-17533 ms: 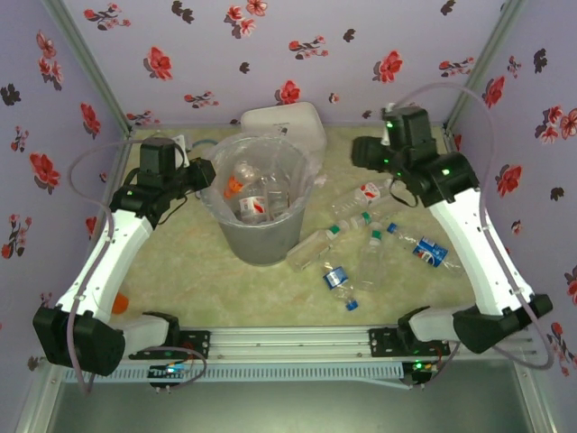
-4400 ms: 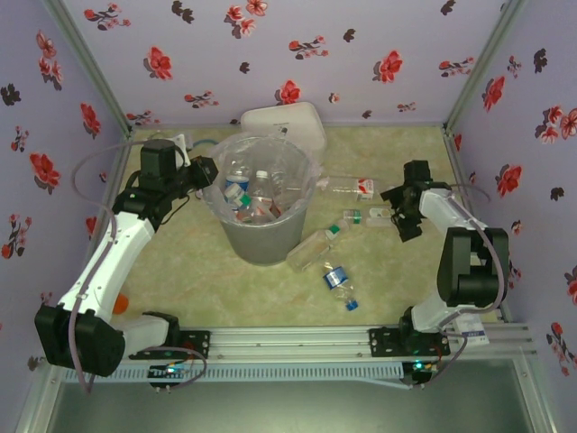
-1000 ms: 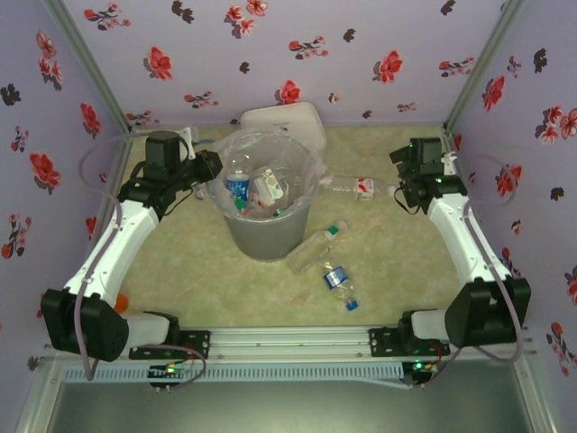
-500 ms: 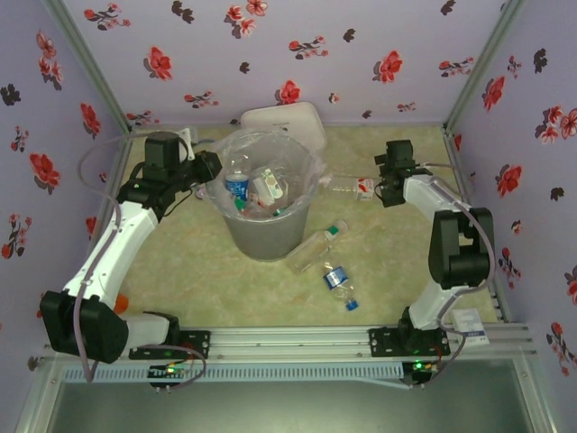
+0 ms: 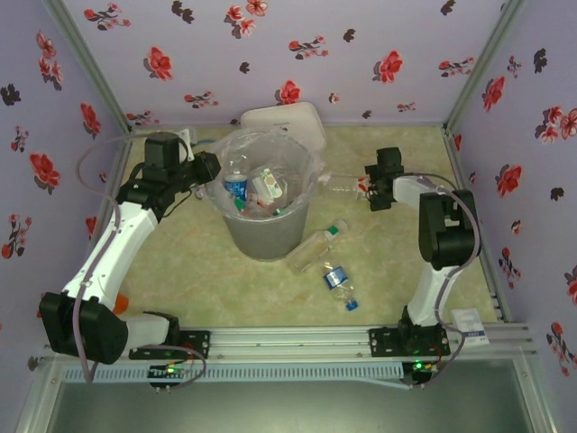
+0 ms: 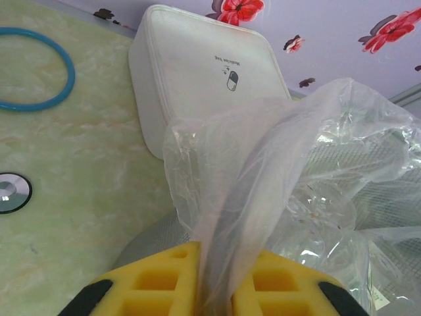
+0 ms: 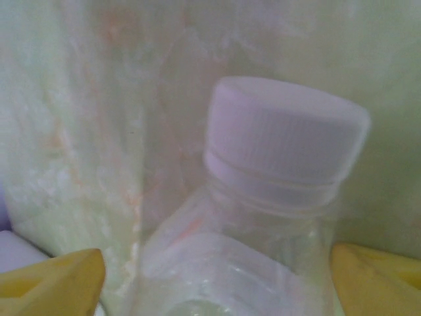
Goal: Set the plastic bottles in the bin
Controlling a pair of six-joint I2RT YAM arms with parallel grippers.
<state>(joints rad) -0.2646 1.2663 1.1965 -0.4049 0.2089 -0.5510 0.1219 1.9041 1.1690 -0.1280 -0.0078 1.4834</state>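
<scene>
Right tool [image 5: 369, 191] at red-labelled bottle [image 5: 344, 188], right of bin [image 5: 267, 242]

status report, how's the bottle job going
Left gripper shut on the bin bag. Right gripper open around a white-capped bottle. Two more bottles on the table. White box behind bin, not in the way.

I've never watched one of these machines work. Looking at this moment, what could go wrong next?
1. The right gripper has its fingers open on either side of the white-capped bottle, close to the cap end. The bottle is round and smooth, so it might squirt out or roll away as the fingers close.
2. The left gripper is pinching the plastic bag that lines the bin. A tug there could pull the bag off the rim or tip the bin.
</scene>
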